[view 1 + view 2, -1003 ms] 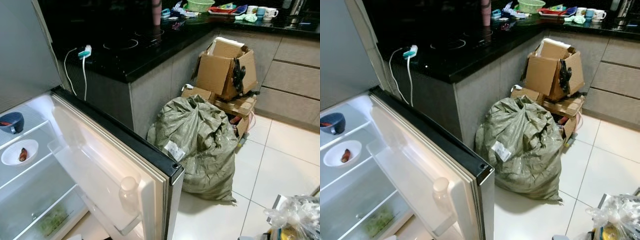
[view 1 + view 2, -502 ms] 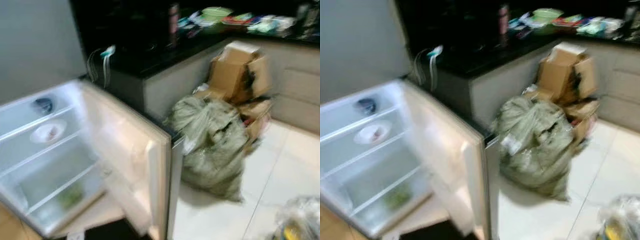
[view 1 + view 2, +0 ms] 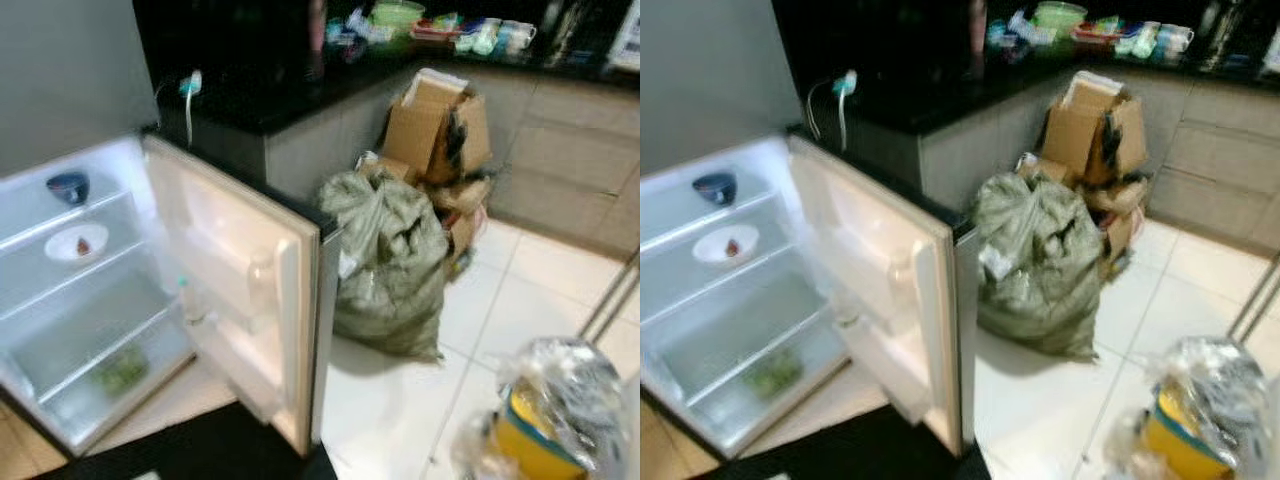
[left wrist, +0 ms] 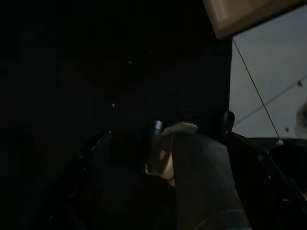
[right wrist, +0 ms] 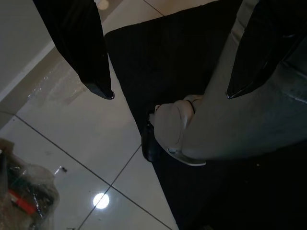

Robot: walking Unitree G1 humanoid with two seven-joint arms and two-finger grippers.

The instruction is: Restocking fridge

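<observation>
Black fingers of the right gripper (image 5: 170, 93) hang spread wide apart and empty, pointing down at a dark mat (image 5: 192, 62) and glossy white floor tiles (image 5: 86, 143), with the robot's own grey foot between them. The left gripper (image 4: 168, 158) hangs idle in deep shade; its fingers look parted, with nothing between them. At the left of the head views the fridge (image 3: 90, 300) stands with its white door (image 3: 240, 290) swung open, glass shelves carrying a dark blue bowl (image 3: 67, 186) and a white dish (image 3: 76, 242). A crumpled green woven sack (image 3: 385, 265) slumps at centre against the grey counter, cardboard boxes (image 3: 440, 130) behind it. Crinkled clear plastic bags (image 3: 555, 420) sit at the lower right.
</observation>
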